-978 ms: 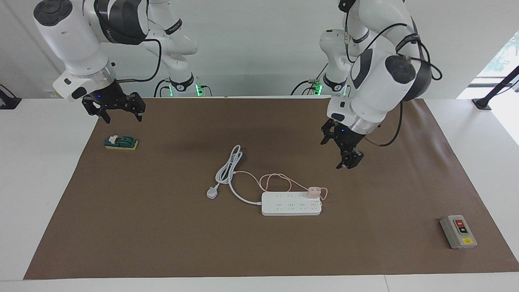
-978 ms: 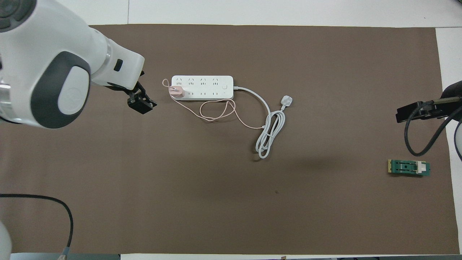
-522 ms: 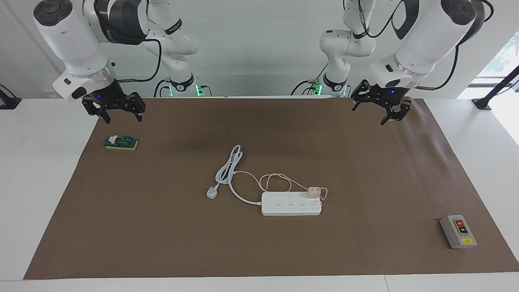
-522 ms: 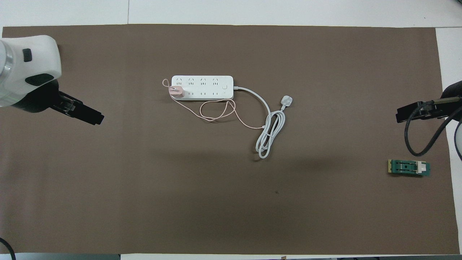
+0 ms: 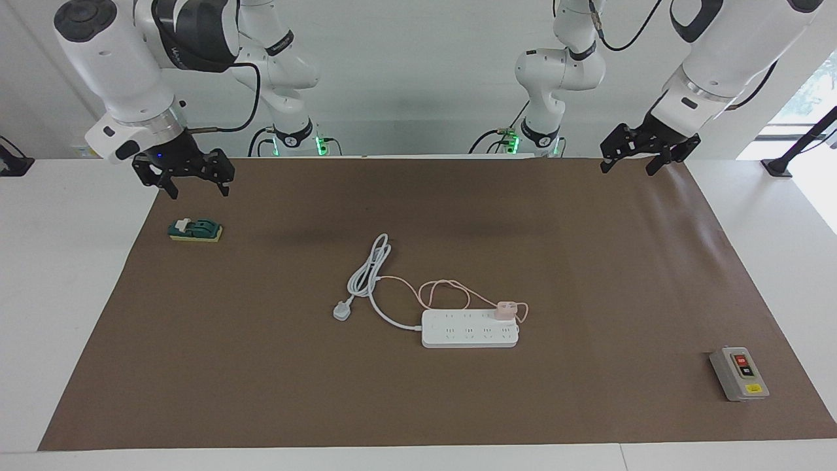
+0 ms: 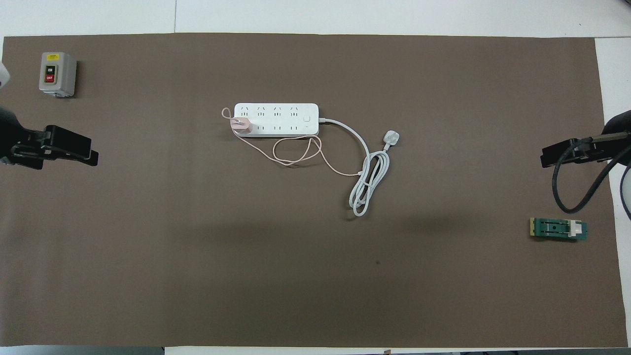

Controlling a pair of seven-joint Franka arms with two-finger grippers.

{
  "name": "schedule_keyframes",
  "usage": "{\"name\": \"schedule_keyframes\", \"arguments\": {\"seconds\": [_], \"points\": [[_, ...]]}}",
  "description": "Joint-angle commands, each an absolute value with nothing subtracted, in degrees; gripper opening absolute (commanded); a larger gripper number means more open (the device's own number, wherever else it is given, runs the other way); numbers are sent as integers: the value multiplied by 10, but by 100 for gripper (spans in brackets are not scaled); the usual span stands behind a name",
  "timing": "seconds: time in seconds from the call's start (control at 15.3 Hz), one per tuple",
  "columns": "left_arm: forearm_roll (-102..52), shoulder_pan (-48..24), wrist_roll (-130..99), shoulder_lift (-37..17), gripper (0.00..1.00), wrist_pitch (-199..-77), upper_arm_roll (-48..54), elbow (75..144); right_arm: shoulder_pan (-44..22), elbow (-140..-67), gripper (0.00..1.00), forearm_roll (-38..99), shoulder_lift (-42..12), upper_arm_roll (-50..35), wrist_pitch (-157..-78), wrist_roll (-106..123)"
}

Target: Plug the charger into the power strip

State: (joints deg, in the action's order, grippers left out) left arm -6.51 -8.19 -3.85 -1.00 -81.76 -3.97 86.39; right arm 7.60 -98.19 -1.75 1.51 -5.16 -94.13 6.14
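Observation:
The pale-pink charger [image 5: 505, 310] stands plugged into the end socket of the white power strip [image 5: 469, 328], at the strip's end toward the left arm. Its thin pink cable loops on the mat beside the strip. In the overhead view the charger [image 6: 241, 125] sits on the same end of the strip [image 6: 276, 120]. My left gripper [image 5: 629, 167] is open and empty, raised over the left arm's end of the mat; it also shows in the overhead view [image 6: 93, 158]. My right gripper [image 5: 198, 191] is open and empty, waiting over the right arm's end of the mat; it also shows in the overhead view [image 6: 544, 160].
A grey box with red and black buttons [image 5: 739, 373] [image 6: 57, 74] stands at the left arm's end, farther from the robots. A green switch block [image 5: 195, 229] [image 6: 558, 229] lies under the right gripper. The strip's white three-pin plug [image 5: 342, 311] and coiled cord [image 5: 369, 271] lie beside it.
My left arm has lifted away from beside the power strip and swung back toward its own end, uncovering the grey box in the overhead view. The right arm has not moved.

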Motion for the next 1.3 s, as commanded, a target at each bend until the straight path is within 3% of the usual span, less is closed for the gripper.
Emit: {"name": "schedule_keyframes", "arguments": {"seconds": [0.0, 0.2, 0.46, 0.72, 0.91, 1.24], "points": [[-49, -76, -90, 13, 100, -819, -33, 893, 80, -986, 100, -25, 19, -55, -937, 69], [17, -99, -85, 11, 100, -795, -24, 888, 80, -985, 100, -25, 19, -55, -937, 69], [-17, -71, -84, -34, 100, -805, -28, 887, 80, -986, 100, -25, 19, -55, -937, 69], [-11, -55, -83, -26, 100, -798, -33, 887, 79, -985, 100, -25, 19, -55, -937, 69], [-6, -46, -45, 11, 100, -805, -28, 918, 80, -985, 100, -25, 19, -55, -937, 69], [8, -32, -35, 6, 100, -823, 6, 919, 79, -985, 100, -25, 19, -55, -937, 69]]}}
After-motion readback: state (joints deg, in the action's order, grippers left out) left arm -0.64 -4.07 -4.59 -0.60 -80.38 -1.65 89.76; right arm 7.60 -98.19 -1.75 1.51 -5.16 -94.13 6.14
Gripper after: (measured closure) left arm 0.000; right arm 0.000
